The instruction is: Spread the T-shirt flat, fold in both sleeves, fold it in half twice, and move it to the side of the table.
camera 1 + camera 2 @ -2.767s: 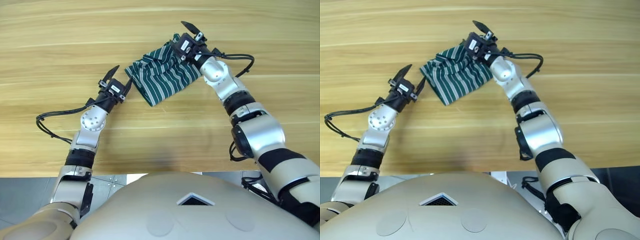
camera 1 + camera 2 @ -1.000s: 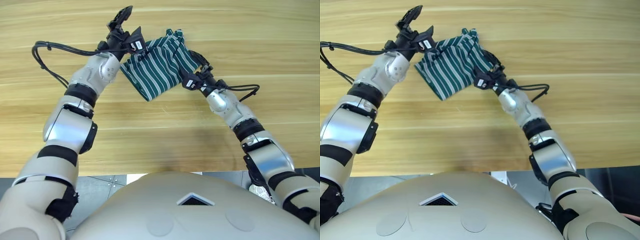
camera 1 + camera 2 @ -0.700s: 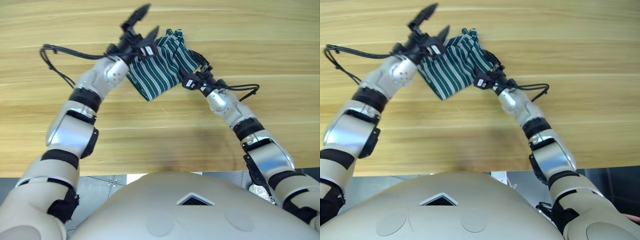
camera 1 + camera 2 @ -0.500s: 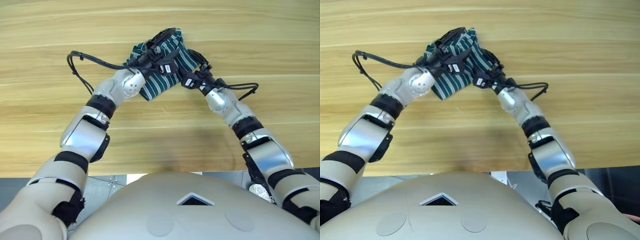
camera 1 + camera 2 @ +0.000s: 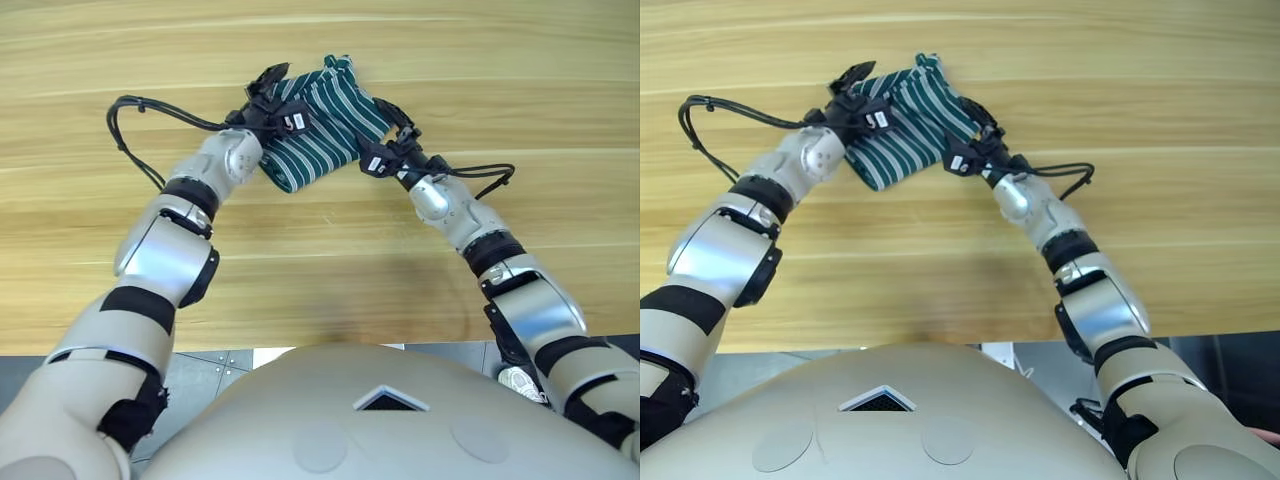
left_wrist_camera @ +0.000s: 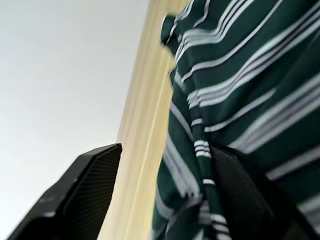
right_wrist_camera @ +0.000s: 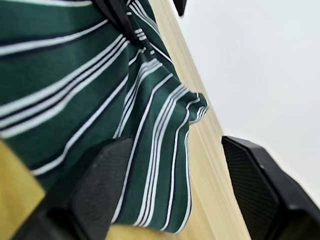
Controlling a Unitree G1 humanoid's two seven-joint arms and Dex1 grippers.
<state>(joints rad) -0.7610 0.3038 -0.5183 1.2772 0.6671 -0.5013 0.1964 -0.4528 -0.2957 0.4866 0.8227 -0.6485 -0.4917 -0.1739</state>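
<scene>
- A folded green-and-white striped T-shirt lies on the wooden desk, towards its far side and roughly centred between the robot's two arms.
- The left gripper sits at the bundle's left edge and the right gripper at its right edge. Both have their fingers apart, each pair straddling a fold of cloth without pinching it.
- Risk: if either gripper closes on only the top layer, the folds could peel open once the bundle is slid or lifted.
- Risk: uneven travel by the two arms could twist or stretch the bundle, since they hold opposite edges.
- Risk: the bunched corner at the far end looks loose and could drag across the desk and unfold.
- The bundle sits askew to the desk's grain, with its stripes appearing to run from far-left to near-right.
- The bunched corner points away from the robot and the squarer folded end points towards it.
</scene>
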